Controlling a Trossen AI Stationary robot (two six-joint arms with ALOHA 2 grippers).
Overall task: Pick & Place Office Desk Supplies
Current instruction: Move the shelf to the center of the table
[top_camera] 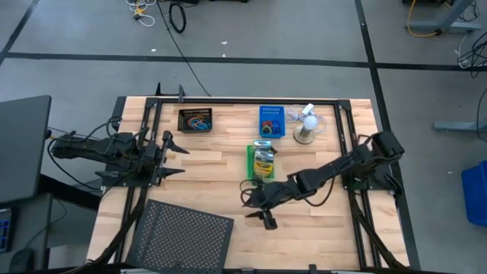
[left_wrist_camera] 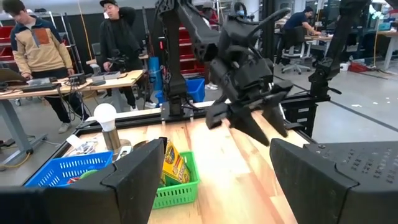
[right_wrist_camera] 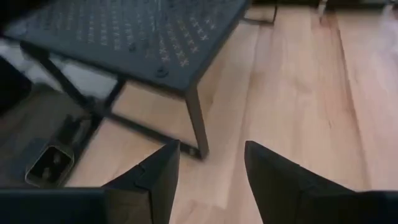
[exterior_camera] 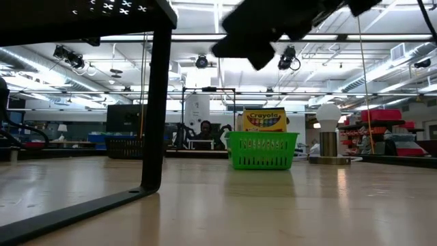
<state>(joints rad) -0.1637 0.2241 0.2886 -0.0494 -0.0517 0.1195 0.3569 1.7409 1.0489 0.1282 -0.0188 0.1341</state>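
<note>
Pale wood table (top_camera: pixel 319 228) carries it all; the black mesh tray (top_camera: pixel 183 236) stands raised on legs at the near edge, likely a shelf; the green bin (top_camera: pixel 262 161) sits mid-table with the yellow crayon box (exterior_camera: pixel 264 120) upright inside it; the right gripper (top_camera: pixel 255 204) hovers just beside the bin, fingers spread and empty; the left gripper (top_camera: pixel 173 156) waits at the left, spread too.
</note>
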